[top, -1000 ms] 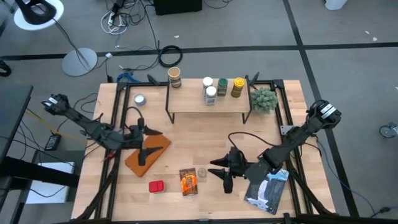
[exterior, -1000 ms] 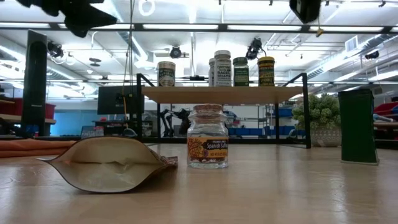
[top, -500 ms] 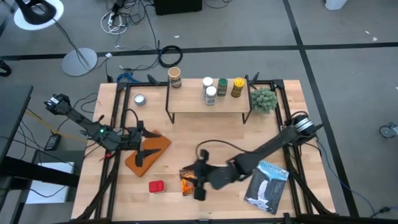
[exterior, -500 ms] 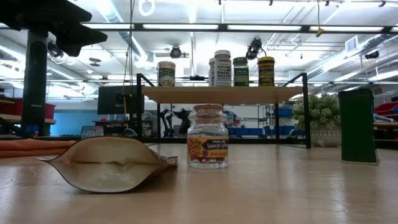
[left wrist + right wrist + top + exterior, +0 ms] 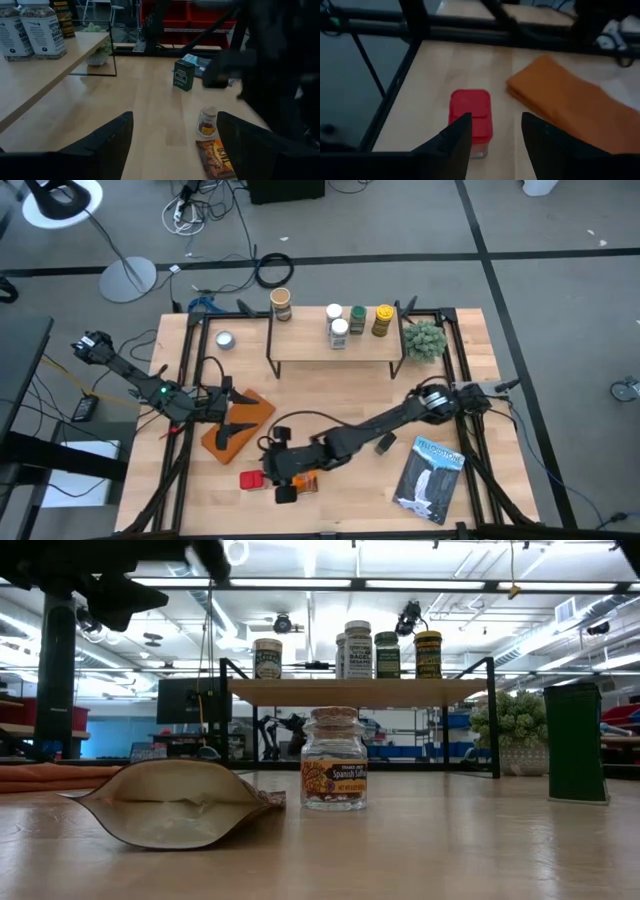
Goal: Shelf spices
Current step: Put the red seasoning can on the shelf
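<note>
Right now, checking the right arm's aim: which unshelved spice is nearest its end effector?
The red tin, lying straight ahead of the right end effector; the glass jar, orange packet and green box sit farther away.

We are in a robotics lab or workshop, open-plan: grey floor (image 5: 560,240) taped with black lines, loose cables (image 5: 205,205), a lamp stand base (image 5: 127,278). Behind the table we see strip ceiling lights (image 5: 400,583), a monitor (image 5: 182,700) and red storage bins (image 5: 200,17) on racks.
</note>
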`<state>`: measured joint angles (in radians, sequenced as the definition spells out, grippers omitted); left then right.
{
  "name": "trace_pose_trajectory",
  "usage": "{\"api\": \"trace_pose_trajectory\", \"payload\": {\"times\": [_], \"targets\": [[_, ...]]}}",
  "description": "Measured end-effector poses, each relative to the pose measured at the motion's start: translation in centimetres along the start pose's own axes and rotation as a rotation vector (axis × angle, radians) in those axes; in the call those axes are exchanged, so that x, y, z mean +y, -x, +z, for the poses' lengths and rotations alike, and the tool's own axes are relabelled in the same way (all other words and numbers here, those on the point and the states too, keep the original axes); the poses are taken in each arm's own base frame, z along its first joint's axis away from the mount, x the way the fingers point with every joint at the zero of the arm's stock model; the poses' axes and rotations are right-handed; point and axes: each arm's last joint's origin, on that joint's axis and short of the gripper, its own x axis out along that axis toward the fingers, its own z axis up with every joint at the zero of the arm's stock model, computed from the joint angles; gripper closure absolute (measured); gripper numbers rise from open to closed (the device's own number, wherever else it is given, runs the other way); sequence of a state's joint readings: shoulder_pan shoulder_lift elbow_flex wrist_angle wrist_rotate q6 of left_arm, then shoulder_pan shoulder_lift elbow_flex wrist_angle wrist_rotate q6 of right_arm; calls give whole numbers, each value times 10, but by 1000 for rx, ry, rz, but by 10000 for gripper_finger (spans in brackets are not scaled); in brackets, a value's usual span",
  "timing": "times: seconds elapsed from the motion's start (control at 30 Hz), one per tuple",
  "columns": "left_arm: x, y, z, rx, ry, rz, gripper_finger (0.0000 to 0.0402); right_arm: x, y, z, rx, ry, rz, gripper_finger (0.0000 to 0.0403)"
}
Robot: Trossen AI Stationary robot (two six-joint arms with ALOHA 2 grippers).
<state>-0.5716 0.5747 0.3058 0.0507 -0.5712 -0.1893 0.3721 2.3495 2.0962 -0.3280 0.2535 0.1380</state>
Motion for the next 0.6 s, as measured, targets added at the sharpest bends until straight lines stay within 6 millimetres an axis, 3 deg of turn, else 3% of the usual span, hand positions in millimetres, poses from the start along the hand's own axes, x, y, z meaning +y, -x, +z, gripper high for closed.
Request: {"api": "trace_pose_trajectory", "payload": {"times": [0.3, 0.6], "targets": [[0, 0, 0, -2, 31, -2, 110, 4, -40, -19, 48, 7, 58, 159], [-1, 0, 0, 8, 76, -30, 110, 3, -50, -27, 49, -2, 121, 86]]}}
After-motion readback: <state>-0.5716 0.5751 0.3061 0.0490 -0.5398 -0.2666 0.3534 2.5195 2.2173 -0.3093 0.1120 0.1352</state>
